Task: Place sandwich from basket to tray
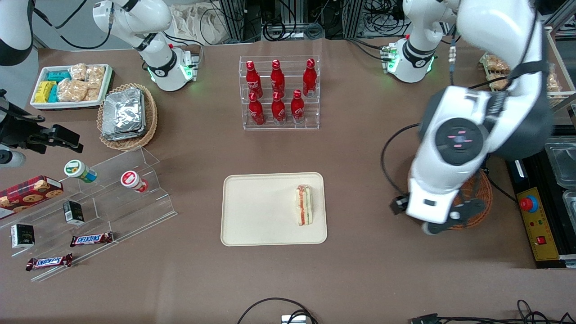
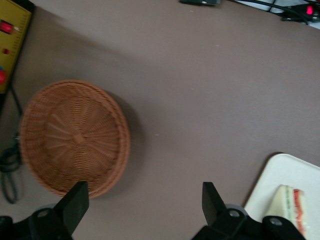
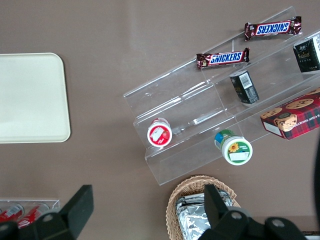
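The sandwich lies on the cream tray, near the tray's edge toward the working arm; its orange-red and green filling faces up. The dark-brown wicker basket is mostly covered by the working arm in the front view. The left wrist view shows the basket with nothing in it, plus a corner of the tray with the sandwich. My gripper hangs above bare table between basket and tray. It is open wide, with nothing between its fingers.
A clear rack of red bottles stands farther from the front camera than the tray. A tan basket of foil packets, a white snack tray and acrylic steps lie toward the parked arm's end. A yellow control box sits beside the basket.
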